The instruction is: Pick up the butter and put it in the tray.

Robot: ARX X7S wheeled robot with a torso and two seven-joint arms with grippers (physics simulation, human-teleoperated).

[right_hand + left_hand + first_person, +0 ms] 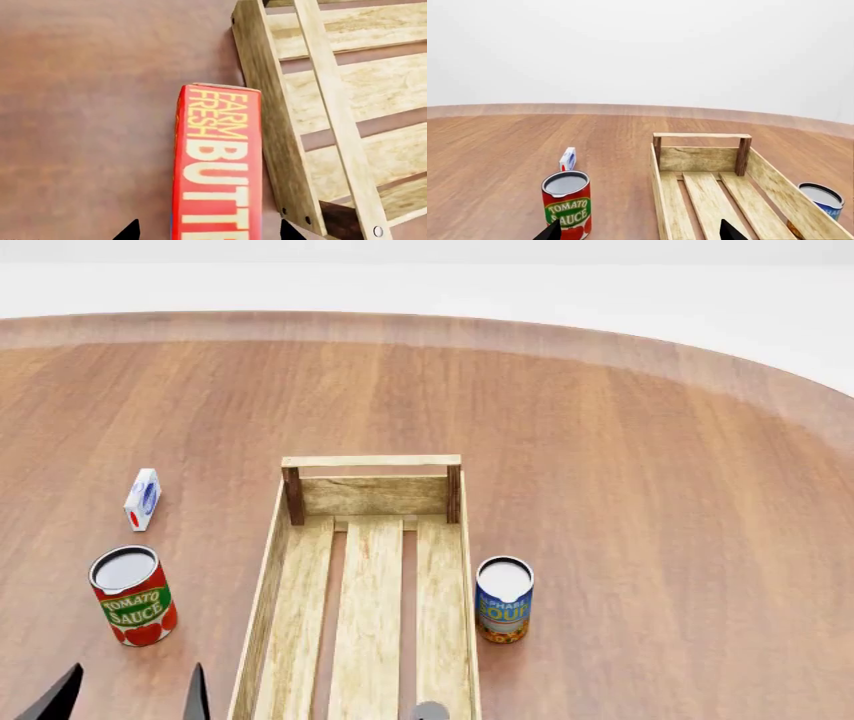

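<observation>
A: Where is the butter (217, 165)?

B: On the table (641, 460), standing on a narrow edge just outside the tray's (267, 590) short end, near its end rail. Only the right wrist view shows it.

A: And the right gripper (208, 231)?

B: Spread apart above the carton, one finger on each side, nothing clamped. The left gripper (127, 690) is also spread, near the tomato sauce can (132, 595).

A: How will it handle?

B: Likely light, stiff cardboard with slick faces; pinch across the two broad faces.

A: Anything in the tray?

B: Nothing visible on its slats.
</observation>
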